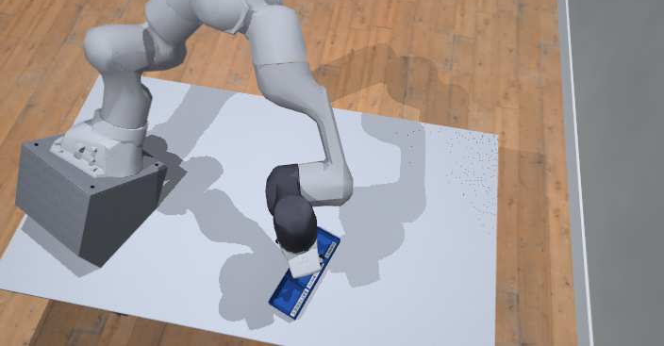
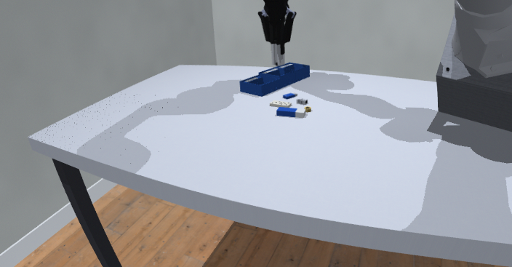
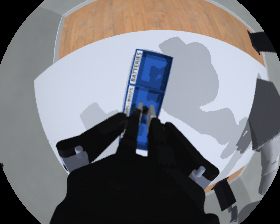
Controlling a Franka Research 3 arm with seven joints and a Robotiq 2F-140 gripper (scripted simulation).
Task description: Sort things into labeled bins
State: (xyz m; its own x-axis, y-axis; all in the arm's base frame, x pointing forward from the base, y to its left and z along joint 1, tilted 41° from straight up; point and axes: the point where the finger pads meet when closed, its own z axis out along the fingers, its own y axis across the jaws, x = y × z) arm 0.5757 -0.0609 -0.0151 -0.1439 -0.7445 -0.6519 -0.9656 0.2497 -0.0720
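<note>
Tool [image 2: 278, 62] [image 3: 145, 110]: fingers nearly together, over the bins [image 1: 282, 309] [image 2: 274, 85] [image 3: 168, 75]; whether clamped on anything, cannot tell.
Domino [image 2: 280, 104]: on table [image 1: 424, 279] [image 2: 204, 146] [image 3: 91, 75], near side of bins, unsorted.
Step, presumably: a delivery. Next: centre above the matching label, then open.

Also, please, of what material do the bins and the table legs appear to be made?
The three joined bins look like plastic, perhaps painted: evenly blue, smooth, thin-walled. The visible table leg could be painted metal or wood; it looks plain, dark and straight-edged, without visible grain.
</note>
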